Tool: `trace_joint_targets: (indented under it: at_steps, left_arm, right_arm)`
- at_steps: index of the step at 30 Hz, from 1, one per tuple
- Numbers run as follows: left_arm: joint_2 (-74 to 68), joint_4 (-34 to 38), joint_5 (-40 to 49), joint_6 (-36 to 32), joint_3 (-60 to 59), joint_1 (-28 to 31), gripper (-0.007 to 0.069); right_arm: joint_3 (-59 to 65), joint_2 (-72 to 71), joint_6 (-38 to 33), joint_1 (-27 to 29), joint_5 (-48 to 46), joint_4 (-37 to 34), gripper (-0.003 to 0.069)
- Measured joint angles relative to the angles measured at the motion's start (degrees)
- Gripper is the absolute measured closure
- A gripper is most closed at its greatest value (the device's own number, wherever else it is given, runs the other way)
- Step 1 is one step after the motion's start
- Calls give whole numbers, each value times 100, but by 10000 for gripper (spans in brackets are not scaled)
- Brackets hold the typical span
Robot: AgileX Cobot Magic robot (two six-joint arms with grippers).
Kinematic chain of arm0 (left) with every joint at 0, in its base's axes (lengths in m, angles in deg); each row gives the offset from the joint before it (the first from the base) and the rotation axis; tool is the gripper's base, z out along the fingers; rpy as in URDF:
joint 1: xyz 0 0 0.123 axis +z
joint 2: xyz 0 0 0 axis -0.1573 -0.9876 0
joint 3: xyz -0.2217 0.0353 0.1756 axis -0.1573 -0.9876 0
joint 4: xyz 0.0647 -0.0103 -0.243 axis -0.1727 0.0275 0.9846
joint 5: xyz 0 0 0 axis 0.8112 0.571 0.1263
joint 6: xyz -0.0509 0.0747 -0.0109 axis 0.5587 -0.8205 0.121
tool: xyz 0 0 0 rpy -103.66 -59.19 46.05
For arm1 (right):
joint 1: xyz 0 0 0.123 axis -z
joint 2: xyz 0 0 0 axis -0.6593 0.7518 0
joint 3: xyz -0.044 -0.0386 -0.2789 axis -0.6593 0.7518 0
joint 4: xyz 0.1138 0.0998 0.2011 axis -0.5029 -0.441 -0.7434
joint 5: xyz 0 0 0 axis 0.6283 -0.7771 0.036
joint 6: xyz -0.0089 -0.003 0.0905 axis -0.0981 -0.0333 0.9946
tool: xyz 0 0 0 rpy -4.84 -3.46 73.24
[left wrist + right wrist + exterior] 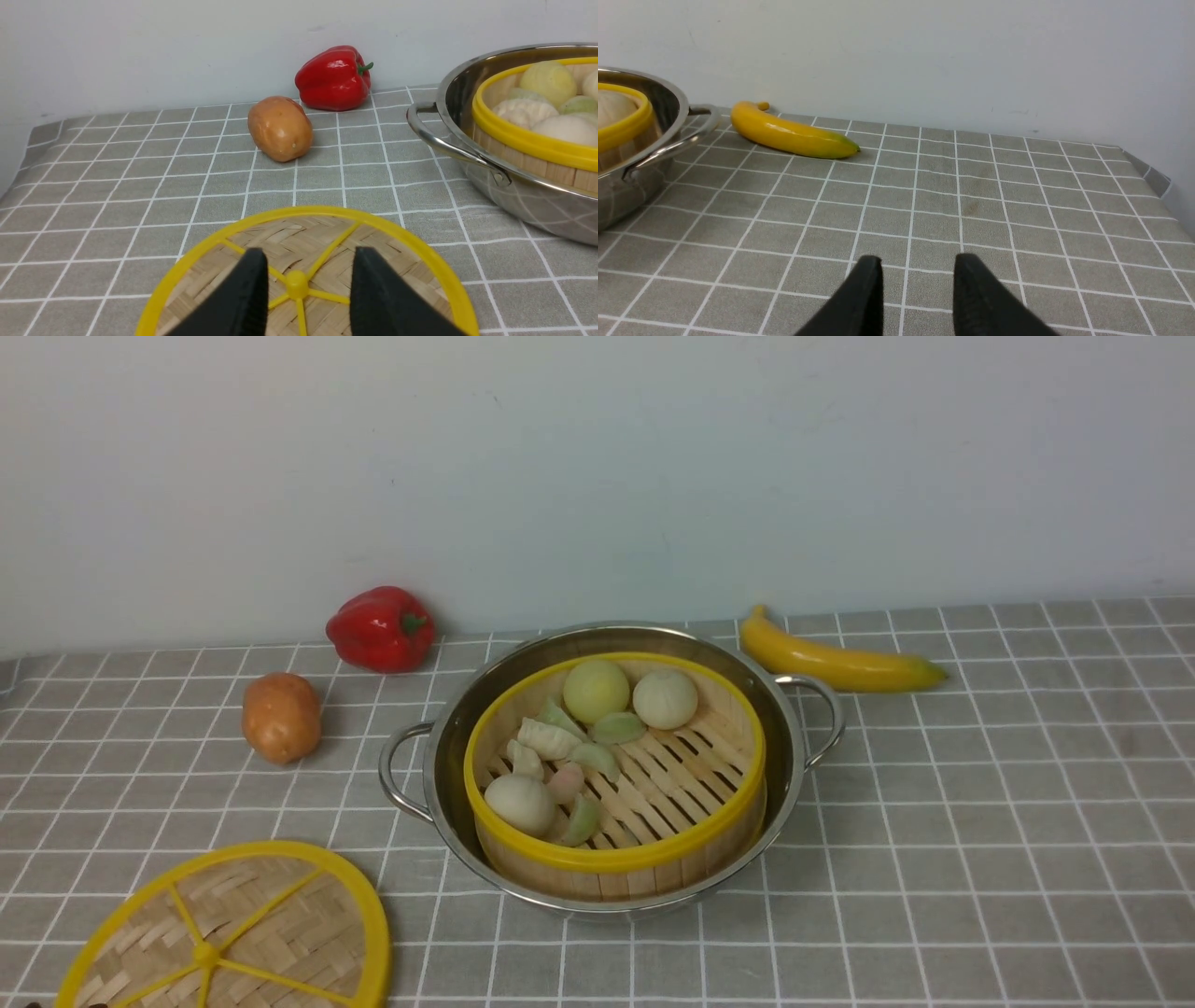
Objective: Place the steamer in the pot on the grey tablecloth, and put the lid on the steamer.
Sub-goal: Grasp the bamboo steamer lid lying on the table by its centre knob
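Note:
The steamer (607, 873), holding toy buns and dumplings, sits inside the steel pot (448, 747) in the middle of the grey tablecloth (980, 821). Its top is uncovered. The lid (233, 933) lies flat on the cloth at the front left, apart from the pot. In the left wrist view my left gripper (308, 254) hovers over the lid (289, 233), open, with the yellow centre knob (296, 283) showing in the gap between the fingers. My right gripper (917, 261) is open over bare cloth to the right of the pot (626, 186), holding nothing. Neither gripper appears in the front view.
A red pepper (381, 628) and a potato (280, 717) lie at the back left. A banana (840, 661) lies behind the pot's right handle. A pale wall closes the back. The cloth's right edge (1153, 177) shows in the right wrist view.

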Motion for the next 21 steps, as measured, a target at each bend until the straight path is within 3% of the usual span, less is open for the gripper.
trace_joint_targets:
  at_steps: [17, 21]
  left_arm:
    - [0, 12, 0, 0, 0, 0, 382]
    - [0, 408, -41, 184, 0, 0, 382]
  right_arm:
    - [0, 0, 0, 0, 0, -16, 419]
    - [0, 0, 0, 0, 0, -16, 419]
